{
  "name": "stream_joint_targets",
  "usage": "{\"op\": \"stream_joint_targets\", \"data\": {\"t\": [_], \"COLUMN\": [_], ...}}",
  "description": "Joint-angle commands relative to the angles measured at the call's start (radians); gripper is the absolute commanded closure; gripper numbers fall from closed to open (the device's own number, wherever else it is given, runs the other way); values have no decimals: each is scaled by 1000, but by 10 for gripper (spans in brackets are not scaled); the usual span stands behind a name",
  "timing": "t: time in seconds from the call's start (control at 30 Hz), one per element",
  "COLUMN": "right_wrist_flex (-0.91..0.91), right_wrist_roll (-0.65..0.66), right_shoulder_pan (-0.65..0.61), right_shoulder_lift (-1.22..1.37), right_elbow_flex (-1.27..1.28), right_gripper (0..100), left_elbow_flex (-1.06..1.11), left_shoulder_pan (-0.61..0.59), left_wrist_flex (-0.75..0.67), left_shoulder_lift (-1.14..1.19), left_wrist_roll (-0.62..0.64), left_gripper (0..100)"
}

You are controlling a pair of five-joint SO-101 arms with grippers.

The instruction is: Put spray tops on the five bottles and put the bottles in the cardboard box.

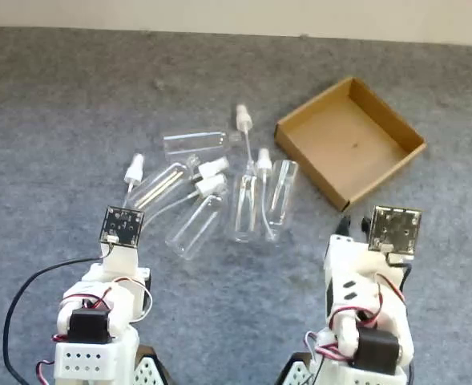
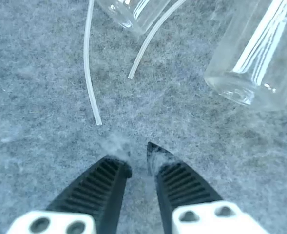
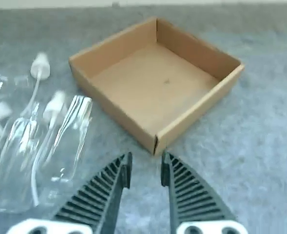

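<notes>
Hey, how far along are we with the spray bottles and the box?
Done: nothing yet; the cardboard box is empty. In hand: nothing; the left gripper and right gripper hold nothing. Remaining: five bottles lie on the table, spray tops seemingly loose among them, so all capping and boxing.

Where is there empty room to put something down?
The grey mat is bare left of the bottles, and beyond them along the far edge. The cardboard box is empty too. It's crowded in the middle, where bottles and spray tops lie jumbled.
</notes>
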Motion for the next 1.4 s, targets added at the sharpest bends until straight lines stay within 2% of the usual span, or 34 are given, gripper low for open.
{"op": "stream_joint_targets", "data": {"t": [0.0, 0.17, 0.3, 0.53, 0.63, 0.8, 1.03, 1.23, 1.37], "right_wrist_flex": [61, 64, 61, 151, 193, 199, 205, 206, 206], "right_wrist_roll": [54, 236, 204, 184, 183, 86, -41, -52, -132], "right_shoulder_pan": [-85, -110, -77, -73, -73, -130, -303, -390, -430], "right_shoulder_lift": [-1, 12, 176, 740, 941, 1164, 1400, 1604, 1735], "right_elbow_flex": [-191, -229, -260, -587, -725, -889, -1110, -1248, -1349], "right_gripper": [906, 906, 906, 901, 848, 766, 763, 763, 762], "left_elbow_flex": [21, 21, 21, 21, 21, 21, 21, 21, 21], "left_shoulder_pan": [10, 10, 10, 10, 10, 10, 10, 10, 10], "left_wrist_flex": [5, 5, 5, 3, 3, 3, 2, 2, 0], "left_shoulder_lift": [-5, -5, -5, -5, -5, -5, -5, -5, -5], "left_wrist_roll": [-11, -11, -11, -11, -11, -11, -11, -11, -11], "left_gripper": [994, 994, 994, 994, 994, 994, 994, 994, 994]}}
